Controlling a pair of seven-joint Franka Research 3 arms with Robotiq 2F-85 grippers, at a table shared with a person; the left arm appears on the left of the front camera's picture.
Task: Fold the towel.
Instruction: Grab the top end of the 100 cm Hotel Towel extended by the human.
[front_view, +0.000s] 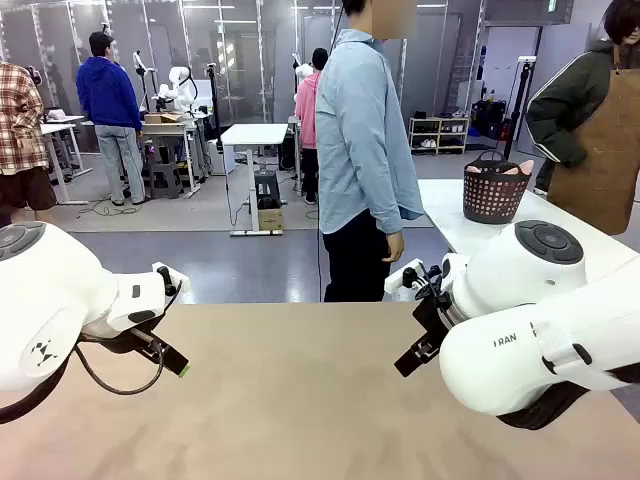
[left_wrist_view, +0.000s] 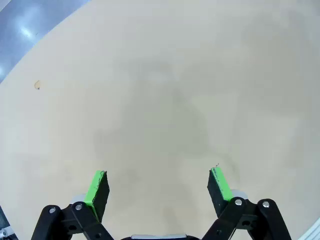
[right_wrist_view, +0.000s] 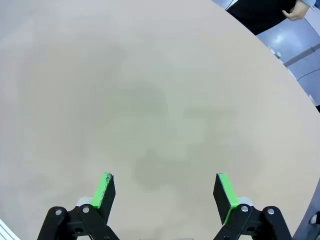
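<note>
**My two pincers held apart over the desk, the towel off in a basket**

The towel is hard to make out. From the front it is only a bit of salmon-pink cloth showing over the rim of a dark basket, the rest hidden inside. The basket stands on a white desk beyond my right arm, well apart from both pincers. My own white arms cut off the near corners of the front view.

A person in a light blue shirt stands at the far edge of my beige desk, between the arms. One of their hands shows at the top corner of my right wrist view.

My left pincer and my right pincer each have their green pads spread wide. Both hold nothing and hang above the desk top.
</note>
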